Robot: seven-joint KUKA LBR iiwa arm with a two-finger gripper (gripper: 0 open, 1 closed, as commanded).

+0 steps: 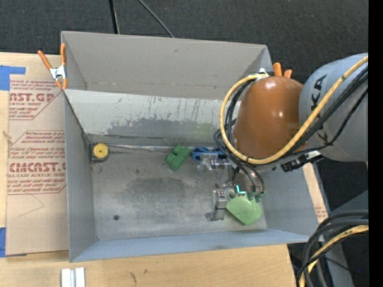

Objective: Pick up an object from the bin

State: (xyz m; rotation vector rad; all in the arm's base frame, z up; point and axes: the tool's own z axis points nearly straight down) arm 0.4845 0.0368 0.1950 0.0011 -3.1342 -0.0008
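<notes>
My gripper (222, 203) sat low in the bin (143, 193), at its lower-right corner in the camera view. A pale green rounded lump (245, 211) lay right against it on the right side. Couldn't tell if the gripper was open or closed, or whether the lump was in it. The lump was close to the near wall & right wall, so tight there. Further back: green block (178, 158), blue piece (203, 154) just beside it, yellow disc (100, 151) far left. Open floor across mid & left.
</notes>
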